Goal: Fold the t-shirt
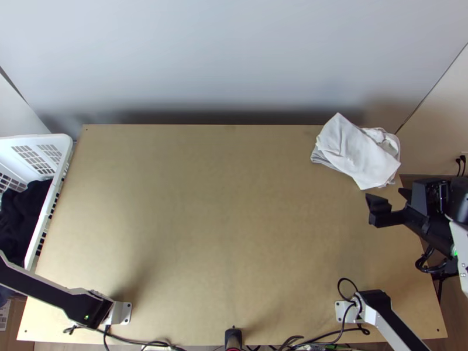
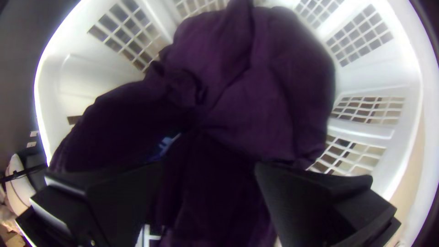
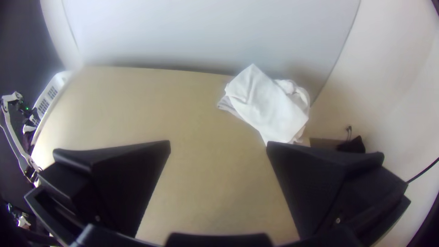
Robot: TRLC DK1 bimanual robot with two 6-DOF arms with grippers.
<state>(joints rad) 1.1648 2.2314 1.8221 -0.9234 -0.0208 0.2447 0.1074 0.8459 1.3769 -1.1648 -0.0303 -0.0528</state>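
T-shirt: probably within the dark purple fabric bundle (image 2: 283,91), bunched in the white plastic lattice basket (image 2: 91,82), directly beneath the left pincer (image 2: 209,167).
Left pincer: spread wide above the bundle.
Right pincer (image 3: 218,142): spread, gripping nothing.
White layered cloth (image 3: 270,107): ahead of the right pincer, on the light wooden surface (image 1: 205,222).
Handling: likely light, limp; neighbouring fabric may drag along.
Grip point: a raised fold nearest the left pincer, judged preferable.

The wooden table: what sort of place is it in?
Perhaps a robotics lab practising laundry: left arm and right arm mounted at the table, a white basket holding dark cloth, and white cloth at a far corner.
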